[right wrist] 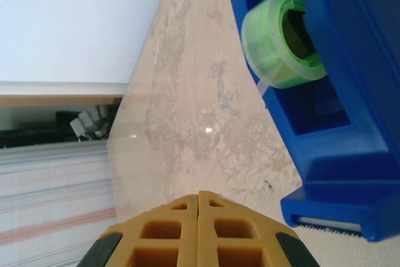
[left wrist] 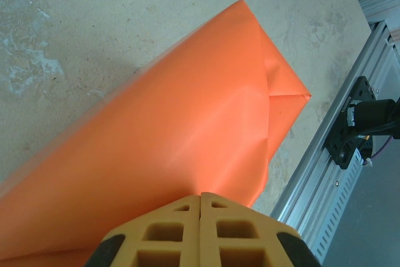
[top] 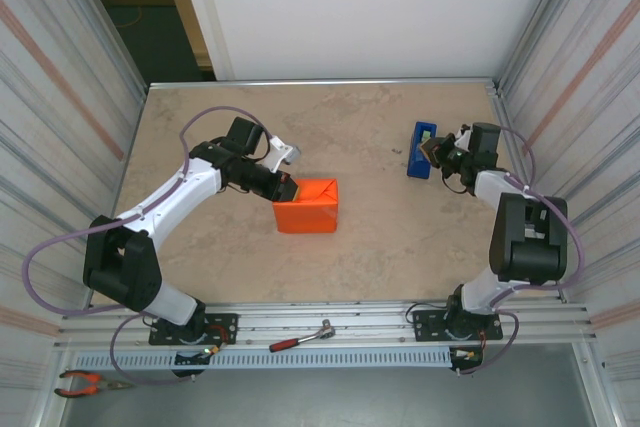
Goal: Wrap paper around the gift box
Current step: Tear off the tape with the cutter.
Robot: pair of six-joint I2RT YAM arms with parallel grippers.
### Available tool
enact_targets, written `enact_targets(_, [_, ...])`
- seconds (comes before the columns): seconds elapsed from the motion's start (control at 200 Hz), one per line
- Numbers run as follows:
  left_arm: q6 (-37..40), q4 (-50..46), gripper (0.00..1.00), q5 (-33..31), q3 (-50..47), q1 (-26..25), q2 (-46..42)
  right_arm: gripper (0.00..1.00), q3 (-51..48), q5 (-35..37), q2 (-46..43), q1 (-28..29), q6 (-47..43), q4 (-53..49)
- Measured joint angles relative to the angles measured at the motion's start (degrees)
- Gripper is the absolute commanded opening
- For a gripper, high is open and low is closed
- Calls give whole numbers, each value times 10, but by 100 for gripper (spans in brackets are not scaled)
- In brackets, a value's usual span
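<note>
Near the middle of the bench (top: 380,237), a little toward 9 o'clock: the paper (top: 308,205), folded into a low, box-shaped parcel. Bright orange, smooth and slightly glossy, with sharp creases; at the end turned toward the rail, flaps folded inward to a pointed corner. Lying flat on the stone-patterned beige surface.

At the parcel's 10 o'clock corner: the left tool (top: 290,187), touching the top edge there. From the left wrist, the paper (left wrist: 175,136) spread broad just beyond the left tool (left wrist: 200,198). Yellow-orange ribbed fingers pressed flat together, no gap along the seam. Tips right at the paper's near edge; impossible to tell whether a thin fold is caught between them.

At 2 o'clock from the parcel and well apart from it: a blue tape dispenser (top: 421,150), hard moulded plastic, long and narrow. Just beside it at 3 o'clock: the right tool (top: 432,152). From the right wrist, the tape dispenser (right wrist: 337,123) at 2 o'clock, carrying a translucent green tape roll (right wrist: 281,42), with a toothed cutter (right wrist: 328,224) at its lower end. Right tool (right wrist: 199,195) likewise closed tight, finger against finger, above bare bench (right wrist: 187,104).
</note>
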Motion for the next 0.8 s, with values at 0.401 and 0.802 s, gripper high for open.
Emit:
enact_targets(0.401, [0,0,0,0,0,0,0,0,-67,26,-42,1,14,-16])
enact_targets(0.802, [0,0,0,0,0,0,0,0,-117,52,-55,7,32,1])
